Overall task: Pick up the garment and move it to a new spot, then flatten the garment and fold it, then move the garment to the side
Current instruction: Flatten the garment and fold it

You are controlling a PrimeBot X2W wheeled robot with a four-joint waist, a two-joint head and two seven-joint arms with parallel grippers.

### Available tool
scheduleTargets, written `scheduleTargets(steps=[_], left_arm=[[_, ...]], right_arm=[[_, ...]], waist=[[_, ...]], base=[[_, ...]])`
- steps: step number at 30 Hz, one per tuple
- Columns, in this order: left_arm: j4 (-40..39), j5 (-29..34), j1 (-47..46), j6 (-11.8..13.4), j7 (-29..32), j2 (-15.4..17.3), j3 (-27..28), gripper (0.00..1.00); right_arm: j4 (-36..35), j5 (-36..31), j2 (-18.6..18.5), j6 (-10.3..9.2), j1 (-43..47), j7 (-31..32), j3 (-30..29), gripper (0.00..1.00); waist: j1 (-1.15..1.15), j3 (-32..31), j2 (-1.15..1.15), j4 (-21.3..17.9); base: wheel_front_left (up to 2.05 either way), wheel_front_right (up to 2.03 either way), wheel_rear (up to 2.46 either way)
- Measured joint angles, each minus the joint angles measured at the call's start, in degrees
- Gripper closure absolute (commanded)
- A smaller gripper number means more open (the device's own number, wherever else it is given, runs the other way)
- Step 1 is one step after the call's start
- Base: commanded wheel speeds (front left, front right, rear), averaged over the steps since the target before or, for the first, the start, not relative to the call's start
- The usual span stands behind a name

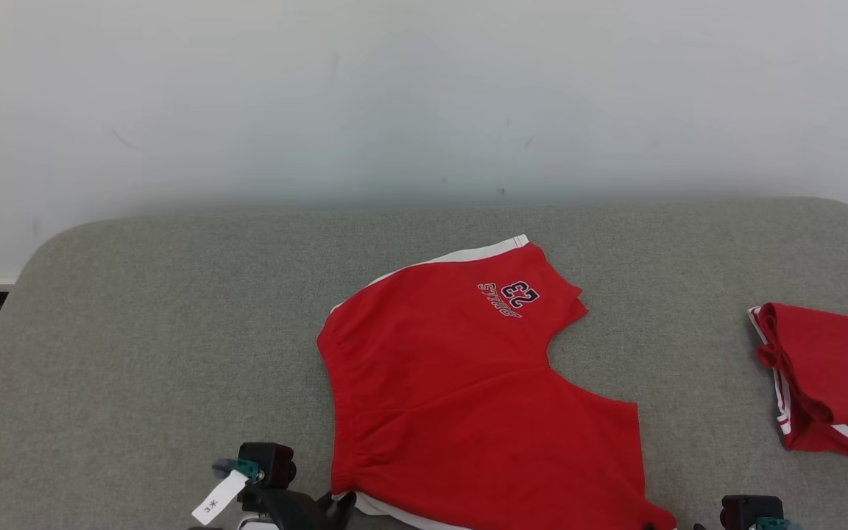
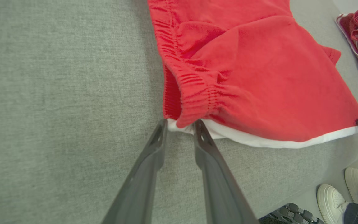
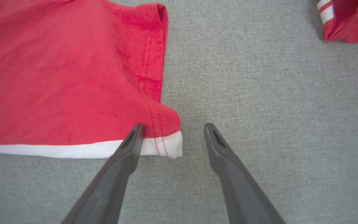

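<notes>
- The counter [image 1: 174,331] is covered in grey woven cloth, and its far corners are rounded.
- Red shorts [image 1: 468,390] lie spread out near the middle, reaching the near edge, with white trim along the sides and a "23" print on the far leg.
- A second red garment [image 1: 829,375], bunched and white-striped, lies well apart at the right edge.

A garment [image 1: 468,383] lies spread on the middle of the surface [image 1: 174,331], one edge close to the side where the robot stands. Well apart to its right, by the surface's right edge, lies a second, folded garment [image 1: 829,375]. The left end effector [image 2: 180,122] sits at the garment's near left corner — the gathered waistband end lies between its fingers. The right end effector [image 3: 174,125] sits at the near right corner, one finger over the hem, the other over bare surface just beside it. A wall [image 1: 424,96] stands behind.
</notes>
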Motion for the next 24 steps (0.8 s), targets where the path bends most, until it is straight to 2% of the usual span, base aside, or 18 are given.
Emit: scheduleTargets(steps=[5,10,11,13,23,24], left_arm=[[1.14,0.37,-0.62,-1.02,-0.93,-0.19,-0.4,0.71],[2.42,0.38,-0.81,-1.69,-1.42,-0.35,-0.52,0.72],[2.59,0.38,-0.81,-1.86,-1.54,-0.36,-0.58,0.73],[3.05,0.38,-0.82,-1.91,-1.92,-0.49,-0.66,0.72],[4.99,0.55,-0.9,-2.89,-2.9,-1.2,-1.34,0.72],[5.19,0.55,-0.9,-2.9,-2.94,-1.23,-1.35,0.73]], right_arm=[[0.75,0.02,0.04,-0.11,-0.04,0.01,-0.19,0.0],[1.94,0.38,0.24,-0.11,-0.94,0.1,-0.43,0.0],[2.1,0.62,0.26,-0.1,-1.16,0.26,-0.44,0.05],[2.59,0.63,0.31,-0.1,-1.12,0.52,-0.45,0.0],[4.1,1.62,0.58,0.23,-0.76,1.11,-0.37,0.0],[4.27,1.62,0.54,0.23,-0.76,1.11,-0.41,0.17]], waist=[[0.0,0.1,0.0,-0.02],[0.0,0.12,0.0,0.14],[0.0,0.11,0.0,0.2],[0.0,0.06,0.0,0.36],[0.0,-0.44,0.0,1.44],[0.0,-0.46,0.0,1.48]], base=[[0.0,0.0,0.0],[0.0,0.0,0.0],[0.0,0.0,0.0],[0.0,0.0,0.0],[0.0,0.0,0.0],[0.0,0.0,0.0]])
